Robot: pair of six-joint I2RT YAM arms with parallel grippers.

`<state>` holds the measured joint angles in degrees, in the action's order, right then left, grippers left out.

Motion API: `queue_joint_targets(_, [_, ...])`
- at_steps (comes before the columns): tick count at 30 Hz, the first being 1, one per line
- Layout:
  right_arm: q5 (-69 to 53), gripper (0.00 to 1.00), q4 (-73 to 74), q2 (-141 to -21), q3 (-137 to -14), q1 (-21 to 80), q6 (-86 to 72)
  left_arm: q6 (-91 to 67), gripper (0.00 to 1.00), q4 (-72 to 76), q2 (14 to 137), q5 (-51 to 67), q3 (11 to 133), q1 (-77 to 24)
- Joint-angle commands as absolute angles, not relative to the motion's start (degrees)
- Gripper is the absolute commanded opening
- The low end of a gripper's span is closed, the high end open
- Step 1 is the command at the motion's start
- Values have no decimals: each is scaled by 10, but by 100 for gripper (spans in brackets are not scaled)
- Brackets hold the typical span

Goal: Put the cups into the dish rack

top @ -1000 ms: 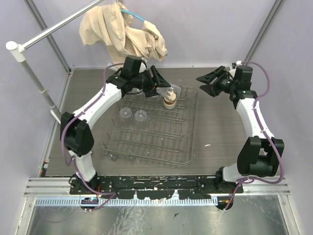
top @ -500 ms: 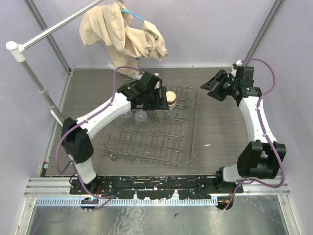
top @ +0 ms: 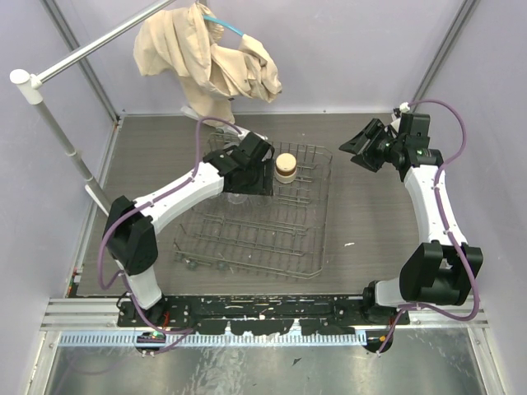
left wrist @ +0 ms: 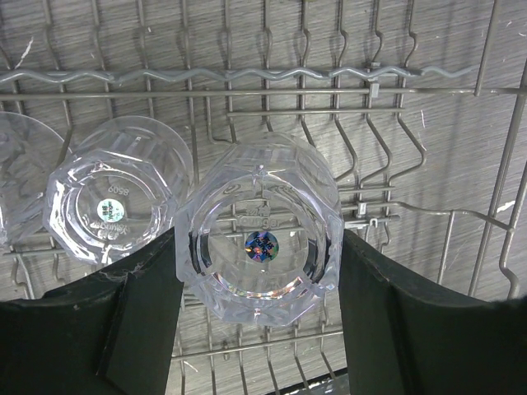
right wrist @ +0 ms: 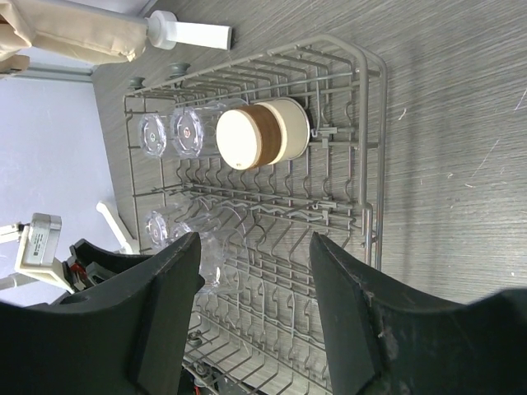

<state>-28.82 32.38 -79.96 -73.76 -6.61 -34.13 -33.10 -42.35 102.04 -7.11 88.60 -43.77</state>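
Observation:
My left gripper (top: 249, 186) is shut on a clear tumbler (left wrist: 259, 232), held bottom-up low over the dish rack (top: 272, 239), just left of the tan-brown cup (top: 286, 167). In the left wrist view my black fingers (left wrist: 140, 304) press both sides of the tumbler. A second clear tumbler (left wrist: 114, 204) stands upside down on the prongs right beside it, and a third shows at the left edge (left wrist: 16, 177). The right wrist view shows the tan cup (right wrist: 262, 136) standing in the rack with two clear tumblers (right wrist: 170, 134) beside it. My right gripper (top: 362, 148) is open and empty, right of the rack.
A beige cloth (top: 210, 53) hangs on a white pole (top: 58, 123) behind the rack at the back left. The rack's wire rim (right wrist: 362, 164) and prong rows (left wrist: 329, 74) lie under the left gripper. Purple walls close in the table on three sides.
My left gripper has carried the clear tumbler a little toward the near side and down into the rack. The right gripper has shifted slightly and stays open.

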Motion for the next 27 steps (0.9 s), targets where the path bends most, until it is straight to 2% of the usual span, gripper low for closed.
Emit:
queue_joint_targets(1, [-297,62,314,-772,-738,-69,-332,-323,0,-397,1019,-93,891,-442])
queue_joint_targets(27, [-302,62,314,-773,-731,-74,-325,-304,0,-390,1096,-100,931,-441])
